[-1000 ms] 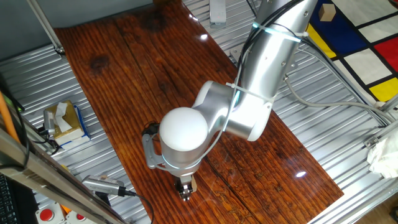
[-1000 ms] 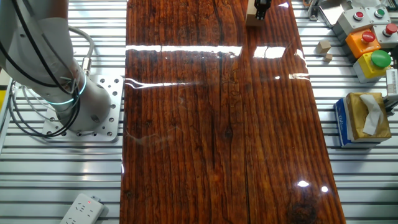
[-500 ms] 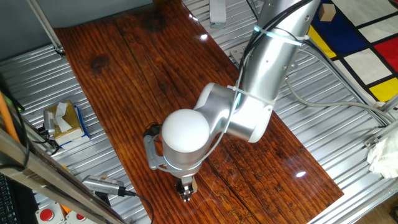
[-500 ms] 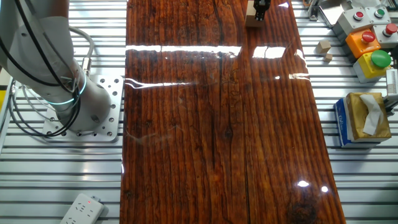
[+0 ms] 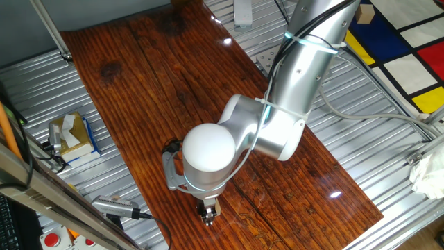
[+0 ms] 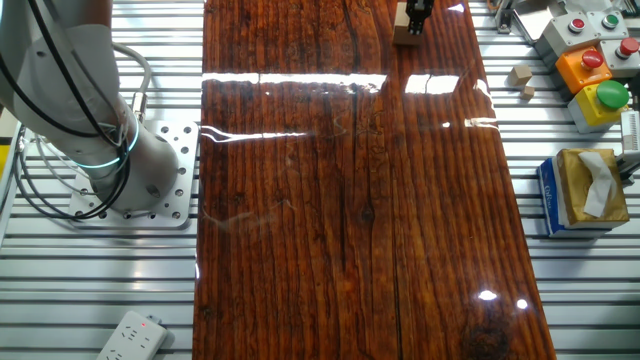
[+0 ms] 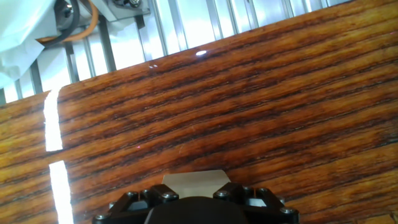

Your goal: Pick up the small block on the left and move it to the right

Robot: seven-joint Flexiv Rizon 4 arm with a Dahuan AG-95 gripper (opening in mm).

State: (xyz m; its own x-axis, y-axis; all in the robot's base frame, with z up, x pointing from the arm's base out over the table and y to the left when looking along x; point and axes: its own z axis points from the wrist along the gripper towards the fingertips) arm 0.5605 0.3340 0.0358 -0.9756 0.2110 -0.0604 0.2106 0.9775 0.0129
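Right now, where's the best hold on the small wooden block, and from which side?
Probably the two opposite flat side faces of the small wooden block, coming straight down from above. It sits flat on the wooden board with a square face up, and the gripper already has it between its fingers.

Since a second ago the arm (image 5: pixel 291 90) sits slightly further right and its upper link stands a little more upright in one fixed view, with the round white joint cap (image 5: pixel 208 147) shifted a touch right and down. In the other fixed view, the small block (image 6: pixel 404 30) and the hand (image 6: pixel 418 12) at the top edge of the tabletop (image 6: pixel 340 200) lie practically where they did before.
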